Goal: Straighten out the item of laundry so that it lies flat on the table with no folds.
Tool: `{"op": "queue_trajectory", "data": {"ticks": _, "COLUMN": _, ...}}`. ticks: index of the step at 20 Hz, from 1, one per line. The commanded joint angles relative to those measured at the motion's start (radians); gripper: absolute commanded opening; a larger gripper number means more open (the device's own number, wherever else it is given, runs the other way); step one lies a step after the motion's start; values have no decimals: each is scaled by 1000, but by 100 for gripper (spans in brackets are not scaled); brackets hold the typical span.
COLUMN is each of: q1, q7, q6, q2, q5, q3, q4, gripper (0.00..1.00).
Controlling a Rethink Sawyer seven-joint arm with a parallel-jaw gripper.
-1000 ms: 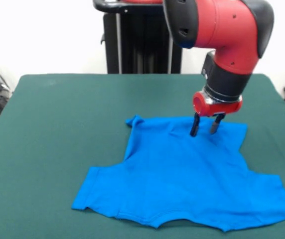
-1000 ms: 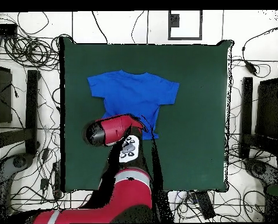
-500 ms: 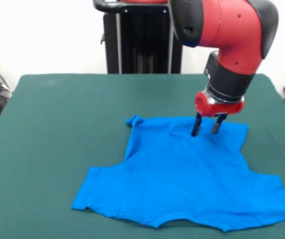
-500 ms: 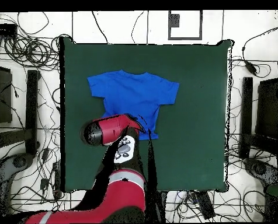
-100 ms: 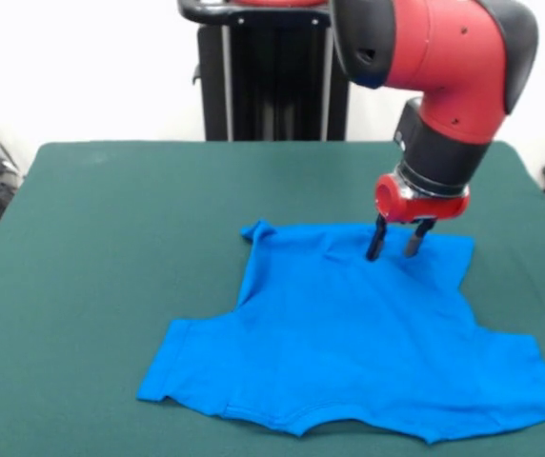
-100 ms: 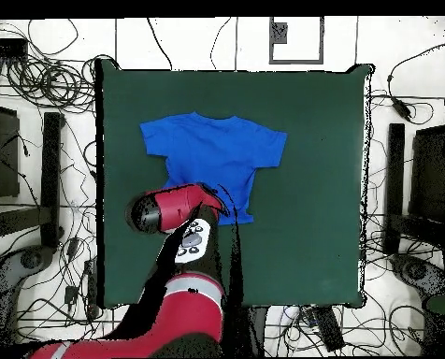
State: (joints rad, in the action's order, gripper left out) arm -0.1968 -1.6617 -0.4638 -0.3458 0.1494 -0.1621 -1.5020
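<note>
Where the T-shirt (image 5: 363,343) lies, its collar points away from the pedestal.

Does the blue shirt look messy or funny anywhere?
Mostly it lies flat. The T-shirt has one odd spot: its far hem corner is bunched into a little peak, and a small wrinkle sits beside the tool, whose open fingers rest near the hem. Nothing looks torn or spilled on the table.
</note>
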Motion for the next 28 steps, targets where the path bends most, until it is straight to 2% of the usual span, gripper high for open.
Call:
{"op": "queue_trajectory", "data": {"ticks": 1, "q1": -71, "q7": -260, "q6": 35, "q2": 72, "q5": -99, "q3": 91, "q4": 61, "gripper": 100}}
{"op": "queue_trajectory", "data": {"ticks": 28, "q1": -199, "q7": -296, "q6": 13, "q2": 124, "q5": -218, "q3": 16, "q4": 102, "gripper": 100}}
